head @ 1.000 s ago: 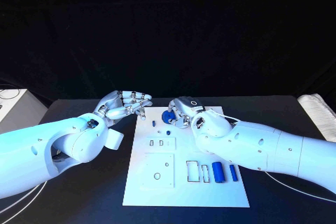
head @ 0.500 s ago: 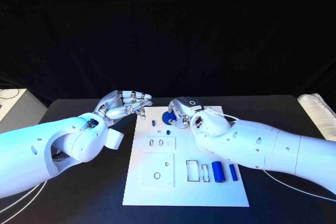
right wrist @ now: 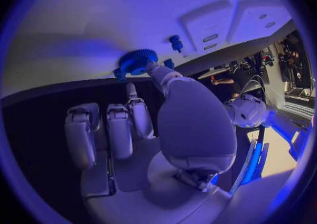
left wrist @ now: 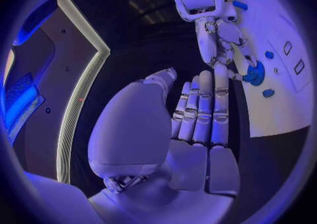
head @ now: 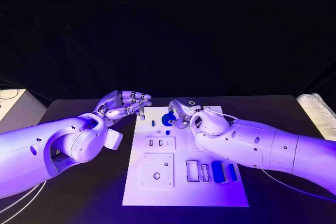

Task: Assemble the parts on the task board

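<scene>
Gear (head: 168, 118), a blue toothed disc lying flat at the far end of the white task board (head: 183, 195), sits just before the right hand (head: 183, 111), whose fingertip and thumb touch its rim in the right wrist view, so this hand is the nearer one. Whether it actually pinches the gear I cannot tell. The left hand (head: 126, 104) hovers off the board's far left corner above the dark surface, fingers curled in on nothing; smooth blue cylinders (head: 218, 171) lie lengthwise near the board's near right.

- Task board (head: 183, 195) at table (head: 280, 117) centre.
- Gear (head: 169, 119) on board, 12 o'clock end.
- Cylinders (head: 218, 171) on board, 4 o'clock.
- Left hand (head: 127, 104) at gear's 10 o'clock.
</scene>
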Tool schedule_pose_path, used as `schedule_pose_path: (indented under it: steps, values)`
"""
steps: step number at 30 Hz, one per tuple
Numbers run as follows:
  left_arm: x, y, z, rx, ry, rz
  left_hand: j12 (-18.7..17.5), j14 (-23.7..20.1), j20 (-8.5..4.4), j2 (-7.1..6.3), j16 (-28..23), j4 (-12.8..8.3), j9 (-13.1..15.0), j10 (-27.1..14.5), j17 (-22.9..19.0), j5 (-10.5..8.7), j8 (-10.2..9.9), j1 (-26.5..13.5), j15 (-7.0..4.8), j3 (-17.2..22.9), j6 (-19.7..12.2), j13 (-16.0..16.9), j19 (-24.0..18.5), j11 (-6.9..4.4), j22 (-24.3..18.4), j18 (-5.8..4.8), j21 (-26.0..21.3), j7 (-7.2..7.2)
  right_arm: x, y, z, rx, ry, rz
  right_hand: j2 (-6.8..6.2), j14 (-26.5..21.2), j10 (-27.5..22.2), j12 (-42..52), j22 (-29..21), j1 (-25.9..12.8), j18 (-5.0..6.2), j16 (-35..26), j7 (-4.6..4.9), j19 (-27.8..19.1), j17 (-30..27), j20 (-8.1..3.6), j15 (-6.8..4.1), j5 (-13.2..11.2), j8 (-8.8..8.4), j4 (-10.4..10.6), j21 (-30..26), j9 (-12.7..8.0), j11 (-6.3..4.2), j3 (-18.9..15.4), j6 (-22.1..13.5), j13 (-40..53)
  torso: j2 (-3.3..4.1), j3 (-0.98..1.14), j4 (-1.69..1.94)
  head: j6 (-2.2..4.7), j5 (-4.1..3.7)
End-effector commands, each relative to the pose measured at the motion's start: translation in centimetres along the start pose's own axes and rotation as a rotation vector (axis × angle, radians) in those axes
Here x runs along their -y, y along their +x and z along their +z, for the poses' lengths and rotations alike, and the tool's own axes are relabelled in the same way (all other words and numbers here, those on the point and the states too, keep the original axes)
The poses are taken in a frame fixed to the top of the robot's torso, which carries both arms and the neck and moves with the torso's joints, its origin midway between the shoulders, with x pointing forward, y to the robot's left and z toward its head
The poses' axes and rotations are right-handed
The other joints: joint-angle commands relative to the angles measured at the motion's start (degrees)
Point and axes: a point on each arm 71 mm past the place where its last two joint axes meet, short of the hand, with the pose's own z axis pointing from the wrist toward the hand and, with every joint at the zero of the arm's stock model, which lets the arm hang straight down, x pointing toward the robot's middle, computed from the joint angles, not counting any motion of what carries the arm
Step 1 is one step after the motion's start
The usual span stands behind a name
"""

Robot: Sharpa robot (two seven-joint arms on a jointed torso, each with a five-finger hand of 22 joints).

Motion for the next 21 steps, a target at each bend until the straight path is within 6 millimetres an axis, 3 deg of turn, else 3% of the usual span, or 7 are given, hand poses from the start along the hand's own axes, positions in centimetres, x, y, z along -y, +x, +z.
schedule_pose_path:
  steps: [1,4,7,17,21]
  values:
    - [0.1,0.2,0.0,-0.016,0.007,-0.002,-0.3,-0.2,0.10,-0.05,0.3,0.0,0.1,-0.4,-0.1,-0.35,0.1,-0.2,-0.27,0.5,-0.2,0.0,-0.3,0.09,0.1,0.79,0.2,0.18,-0.3,1.2,-0.3,-0.065,-0.008,0.029,0.55,6.1,-0.4,-0.2,15.0,-1.0,-0.83,0.4,0.23,6.0,15.1,0.68,0.65,-0.6,-0.62,1.7,0.1,-0.3,0.23,-3.5,-0.3,5.7,-0.01,-0.03,0.03,-0.02,0.01]
    - [0.1,0.2,0.0,-0.014,0.007,-0.001,-0.3,-0.2,0.11,-0.05,0.2,0.0,0.1,-0.5,-0.1,-0.35,0.1,-0.2,-0.26,0.5,-0.2,0.0,-0.3,0.10,0.1,0.79,0.2,0.20,-0.3,1.3,-0.3,-0.072,-0.007,0.041,1.61,6.1,-0.1,0.1,15.0,-3.0,-0.83,0.4,0.14,6.0,15.1,0.75,0.65,0.2,-0.68,5.4,0.1,-0.5,0.20,-7.2,0.6,5.9,-0.01,-0.03,0.00,-0.01,-0.02]
    - [0.1,0.1,0.0,-0.012,0.007,0.000,-0.3,-0.2,0.11,-0.05,0.2,0.0,0.1,-0.5,-0.1,-0.35,0.1,-0.2,-0.26,0.5,-0.2,0.0,-0.3,0.10,0.1,0.79,0.2,0.20,-0.2,1.3,-0.3,-0.076,-0.008,0.047,2.97,6.1,0.5,0.7,15.0,-4.0,-0.83,0.4,-0.11,6.0,15.1,0.63,0.50,1.8,-0.44,7.3,0.1,-0.4,-0.02,-7.1,1.5,6.4,-0.01,-0.03,-0.01,-0.03,-0.02]
    - [0.1,0.0,0.0,-0.009,0.006,0.001,-0.3,-0.2,0.12,-0.01,0.2,0.0,0.1,-0.5,-0.1,-0.34,0.1,-0.3,-0.25,0.5,-0.3,0.0,-0.4,0.12,0.1,0.79,0.3,0.20,0.5,0.6,-0.8,0.006,-0.003,0.083,4.34,6.1,1.3,1.5,15.0,-4.0,-0.83,0.4,-0.58,6.0,15.1,0.29,0.10,3.4,0.26,7.6,0.1,-0.3,-0.46,-4.9,3.1,7.0,-0.03,0.04,-0.06,0.10,-0.01]
    - [0.1,0.0,0.0,-0.007,0.006,0.002,-0.4,-0.2,0.12,0.02,0.2,0.0,0.1,-0.5,-0.1,-0.33,0.1,-0.2,-0.25,0.5,-0.3,0.0,-0.4,0.12,0.1,0.79,0.3,0.21,0.9,-0.1,-1.1,0.096,-0.010,0.117,3.37,6.1,1.3,1.5,15.0,-3.6,-0.83,0.4,-0.52,6.0,15.1,0.21,0.07,3.5,0.09,7.0,0.1,-0.4,-0.45,-4.5,2.9,7.0,-0.09,0.03,-0.16,0.25,-0.01]
